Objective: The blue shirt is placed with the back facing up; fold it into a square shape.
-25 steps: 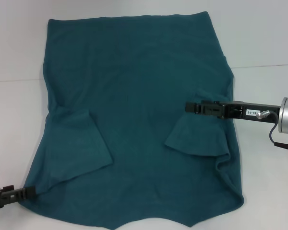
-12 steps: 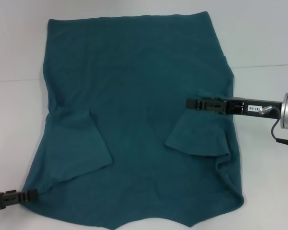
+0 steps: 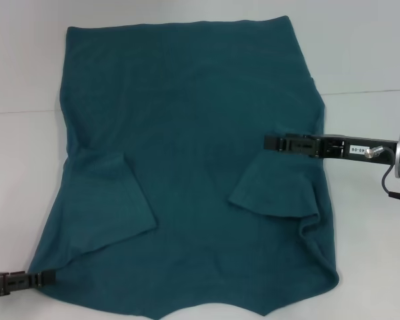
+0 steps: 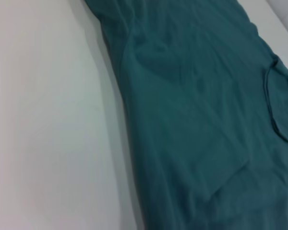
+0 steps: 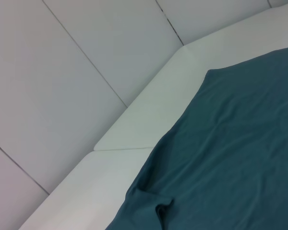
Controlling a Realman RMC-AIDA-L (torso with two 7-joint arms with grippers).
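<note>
- Since a second ago the blue shirt (image 3: 193, 167) has not shifted; your right end effector (image 3: 275, 143) has drawn back toward the right edge, and your left end effector (image 3: 45, 279) has sunk lower at the near-left corner.
- The shirt lies spread flat on the white bench (image 3: 20, 167), plain side up, both sleeves already folded inward onto the body.
- Expect it to handle as light, limp cloth: it will sag, drag and wrinkle rather than hold a crease, so lift it slowly.
- Judged from here, the near shoulder corners or the side edges are the places to pinch, taking both layers where a sleeve overlaps.
- The right end effector sits over the folded right sleeve; you cannot tell how far apart its fingers are, but it holds no cloth.
- The left end effector lies at the shirt's near-left corner; its opening is likewise not shown.
</note>
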